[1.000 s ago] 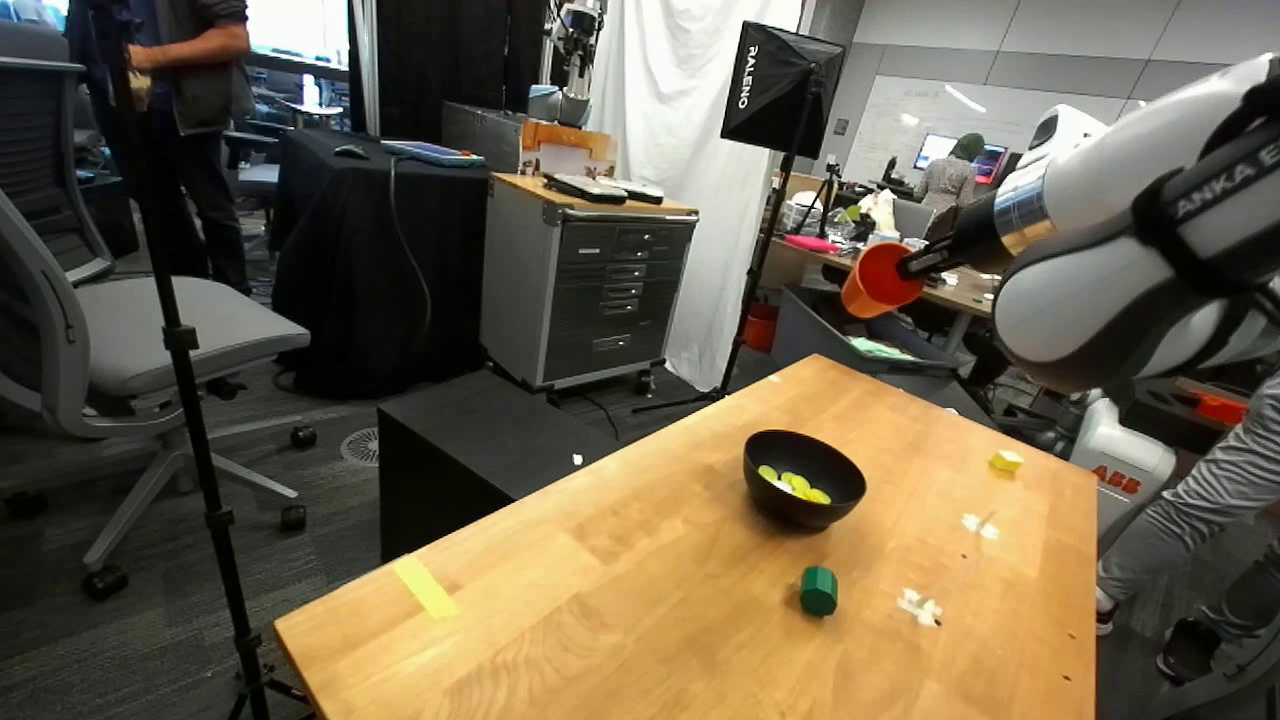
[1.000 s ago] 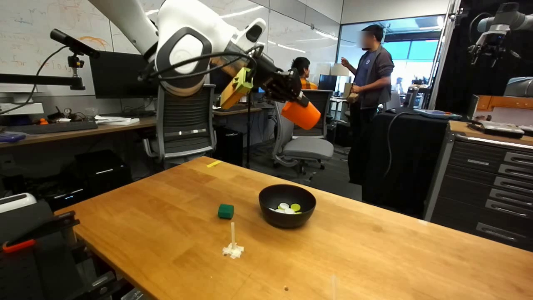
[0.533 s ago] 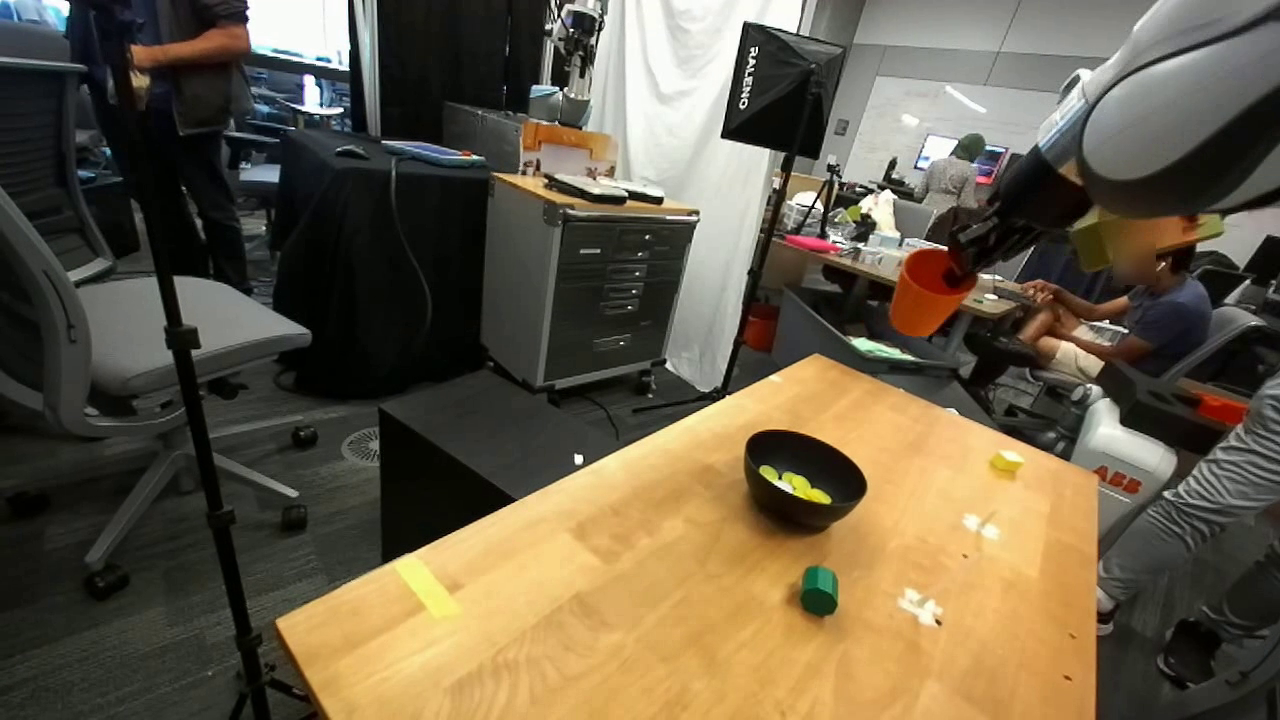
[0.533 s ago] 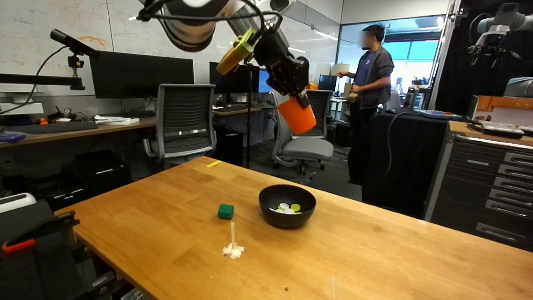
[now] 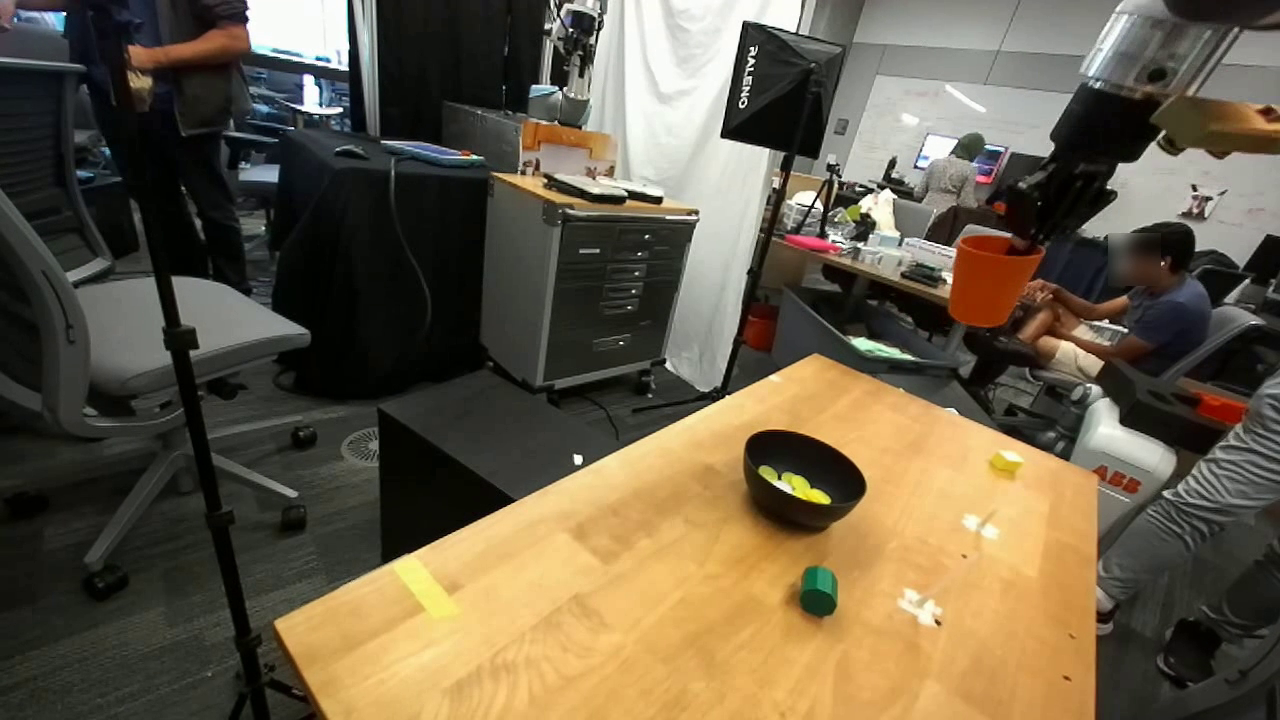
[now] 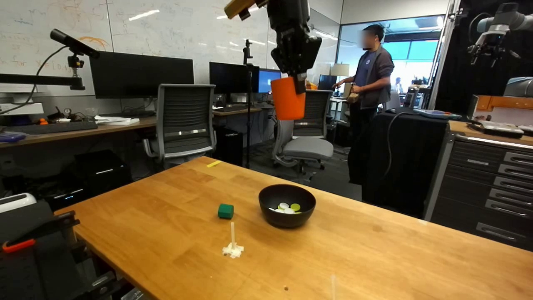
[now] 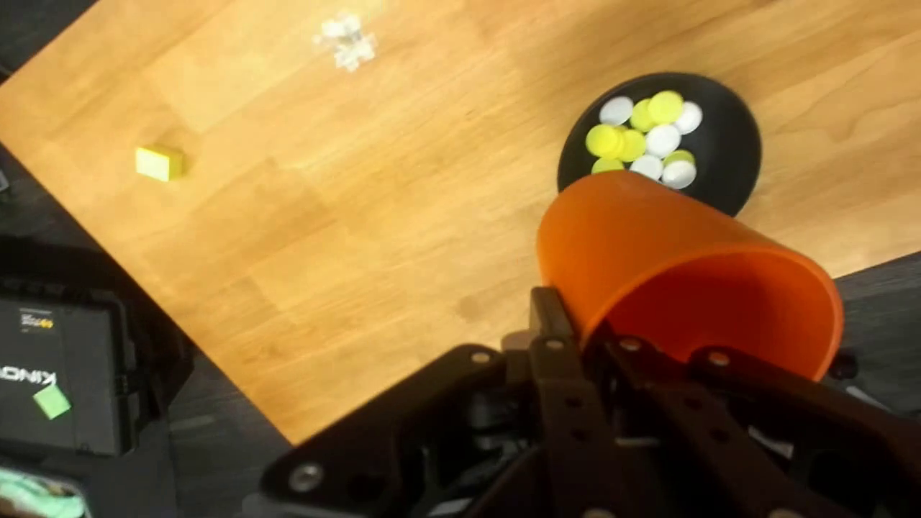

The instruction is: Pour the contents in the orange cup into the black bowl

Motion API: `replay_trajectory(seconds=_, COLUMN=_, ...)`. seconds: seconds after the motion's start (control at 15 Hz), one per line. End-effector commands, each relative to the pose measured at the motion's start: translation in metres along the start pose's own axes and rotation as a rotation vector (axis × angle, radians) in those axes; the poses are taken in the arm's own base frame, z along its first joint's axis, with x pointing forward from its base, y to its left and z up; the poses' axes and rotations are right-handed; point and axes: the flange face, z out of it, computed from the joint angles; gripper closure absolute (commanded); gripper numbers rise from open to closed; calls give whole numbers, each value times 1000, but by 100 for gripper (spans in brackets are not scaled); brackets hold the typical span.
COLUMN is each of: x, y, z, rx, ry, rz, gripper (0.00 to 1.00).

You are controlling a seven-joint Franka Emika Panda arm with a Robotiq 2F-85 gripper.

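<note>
On the bench (image 5: 620,640) are one black bowl (image 6: 287,221), one green block (image 6: 225,211), one yellow block (image 5: 1006,461), two patches of white tape (image 5: 919,606) and one strip of yellow tape (image 5: 427,587); in the bowl the wrist view shows at least six yellow discs (image 7: 665,107) and five white discs (image 7: 663,140), some overlapping, with part of the bowl hidden. The one orange cup (image 5: 990,285) is in the air, higher than the bowl and well apart from it, nearly upright with its mouth up. The claw (image 7: 581,327) is narrow, its fingers pinching the cup's wall at the rim, one inside and one outside.
</note>
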Motion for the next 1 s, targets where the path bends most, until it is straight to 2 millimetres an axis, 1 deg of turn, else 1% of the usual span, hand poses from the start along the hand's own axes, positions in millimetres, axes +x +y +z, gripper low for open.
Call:
replay_trajectory(seconds=0.0, x=12, y=5, z=-33, rx=154, ry=-113, rz=-15, gripper=96)
replay_trajectory(seconds=0.2, x=13, y=11, z=-35, rx=218, ry=-152, rz=20, gripper=96)
replay_trajectory(seconds=0.53, x=18, y=32, z=-16, rx=253, ry=-96, rz=116, gripper=97)
replay_trajectory(seconds=0.73, x=24, y=41, z=0, rx=268, ry=-27, rz=187, gripper=97)
replay_trajectory(seconds=0.8, x=27, y=42, z=-4, rx=281, ry=6, rz=199, gripper=97)
replay_trajectory(seconds=0.87, x=30, y=42, z=4, rx=274, ry=25, rz=207, gripper=97)
replay_trajectory(seconds=0.93, x=36, y=43, z=20, rx=265, ry=35, rz=213, gripper=97)
